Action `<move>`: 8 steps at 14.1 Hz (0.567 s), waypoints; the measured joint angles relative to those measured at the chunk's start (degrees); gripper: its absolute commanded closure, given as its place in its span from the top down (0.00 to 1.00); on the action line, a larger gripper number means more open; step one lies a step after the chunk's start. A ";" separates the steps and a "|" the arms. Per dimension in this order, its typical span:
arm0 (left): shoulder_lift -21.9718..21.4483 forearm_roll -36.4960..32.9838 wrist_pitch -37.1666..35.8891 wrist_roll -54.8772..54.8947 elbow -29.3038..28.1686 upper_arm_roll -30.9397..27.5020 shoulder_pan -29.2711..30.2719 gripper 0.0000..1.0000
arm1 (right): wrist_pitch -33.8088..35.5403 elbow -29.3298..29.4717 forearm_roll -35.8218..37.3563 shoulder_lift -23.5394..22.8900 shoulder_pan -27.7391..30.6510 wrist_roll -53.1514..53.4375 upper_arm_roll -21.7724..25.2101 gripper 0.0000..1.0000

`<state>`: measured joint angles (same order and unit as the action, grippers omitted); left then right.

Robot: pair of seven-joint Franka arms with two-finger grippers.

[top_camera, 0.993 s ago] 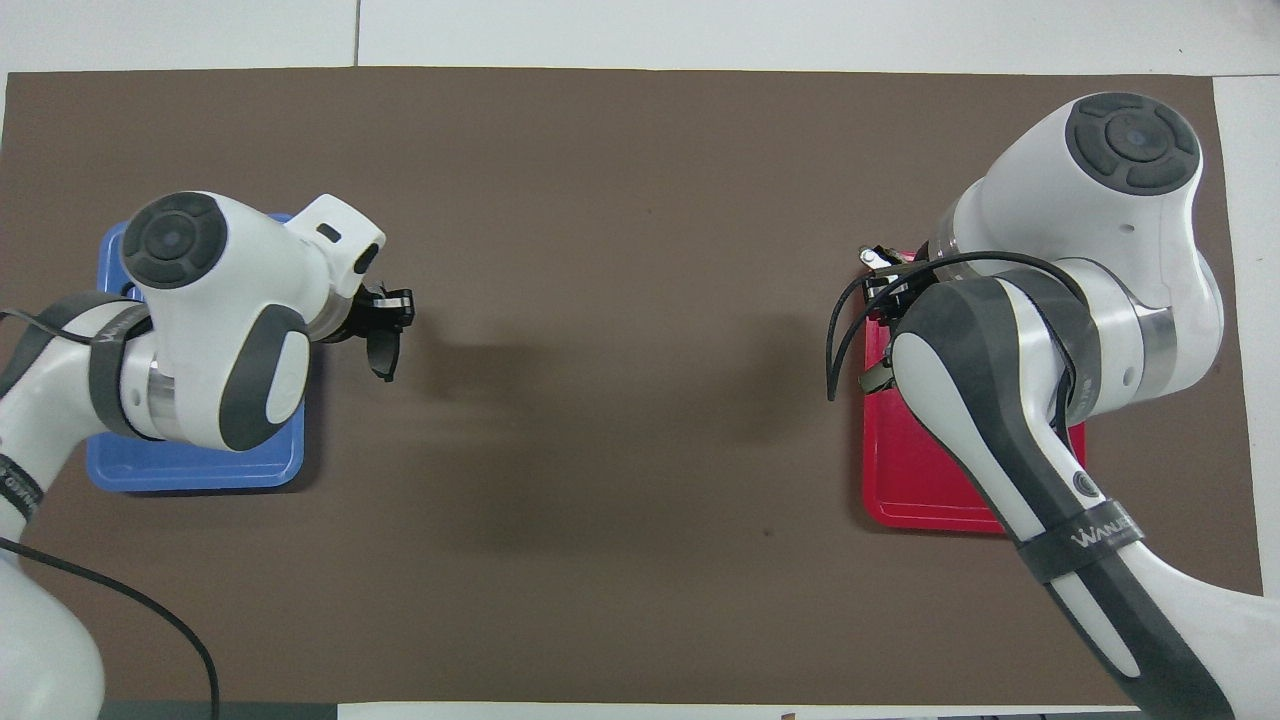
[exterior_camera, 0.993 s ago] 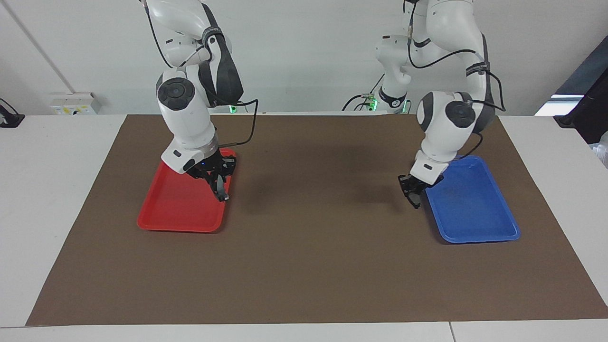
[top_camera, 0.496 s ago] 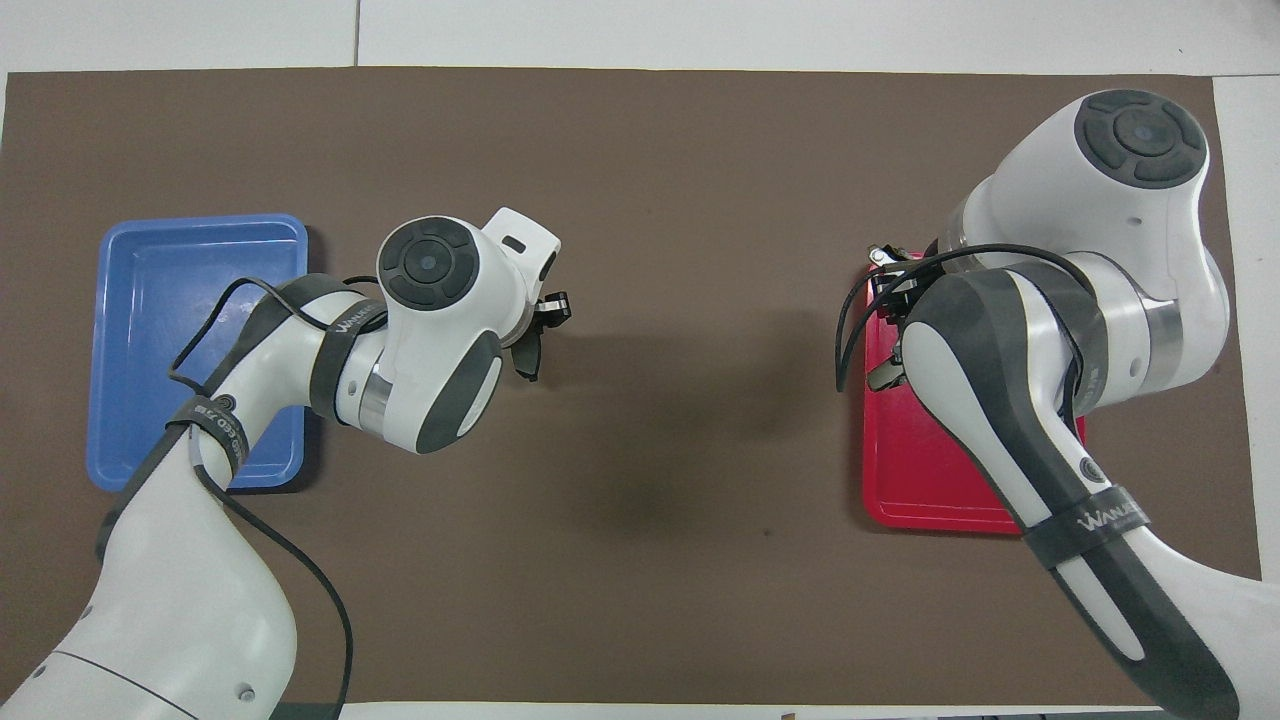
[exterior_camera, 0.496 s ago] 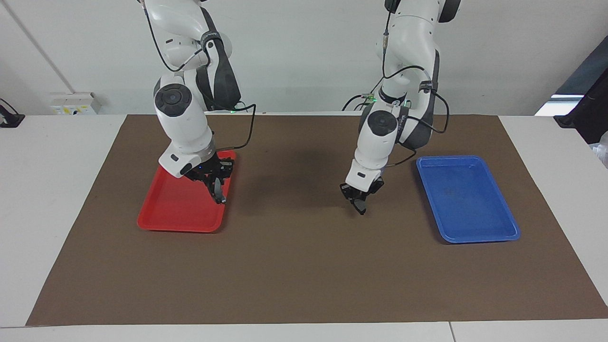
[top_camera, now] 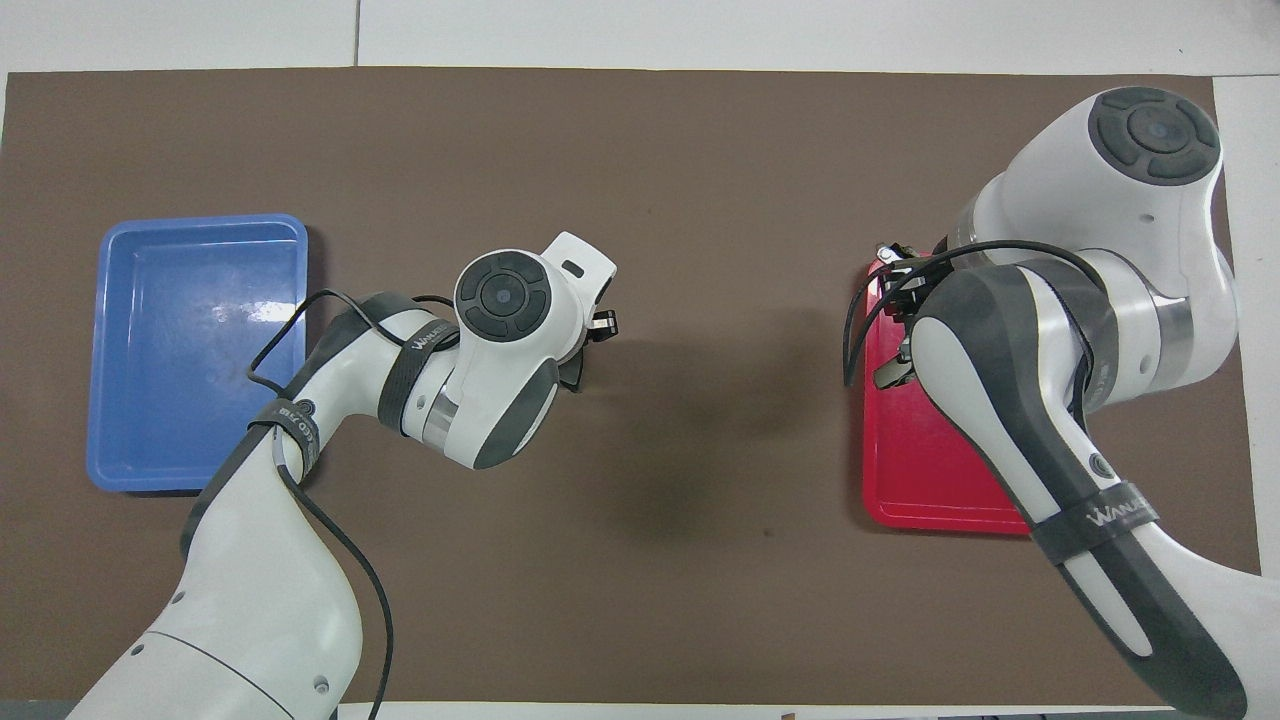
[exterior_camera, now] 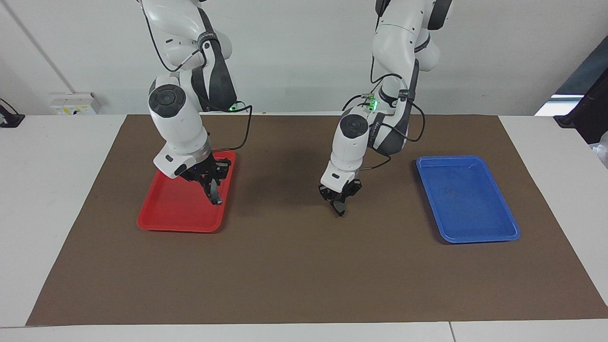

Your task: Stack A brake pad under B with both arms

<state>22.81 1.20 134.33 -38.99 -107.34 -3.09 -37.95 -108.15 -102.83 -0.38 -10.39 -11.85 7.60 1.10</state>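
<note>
L tool clamps pad A over mid mat | R tool clamps pad B over red tray | risk: edge grips let pads swing, A drops skewed, B lands off-centre

Bright, even light falls from above, and both views are sharp. Soft, diffuse shadows pool on the brown mat under the arms. Faint glare marks the blue tray.

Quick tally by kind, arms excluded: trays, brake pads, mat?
Trays: 2, red tray and blue tray
Brake pads: 2, short pad and long pad, each held in the air
Mat: 1, brown mat
Total: 5
</note>
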 measured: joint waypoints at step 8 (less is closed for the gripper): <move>-0.89 0.00 0.66 0.08 0.08 -1.23 2.53 0.99 | -3.73 0.01 -1.73 -0.20 -1.60 0.00 -0.61 0.05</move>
<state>21.92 1.20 134.99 -38.91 -107.26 -4.33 -35.41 -111.88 -102.83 -2.11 -10.58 -13.45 7.60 0.48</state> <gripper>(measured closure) 0.009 0.568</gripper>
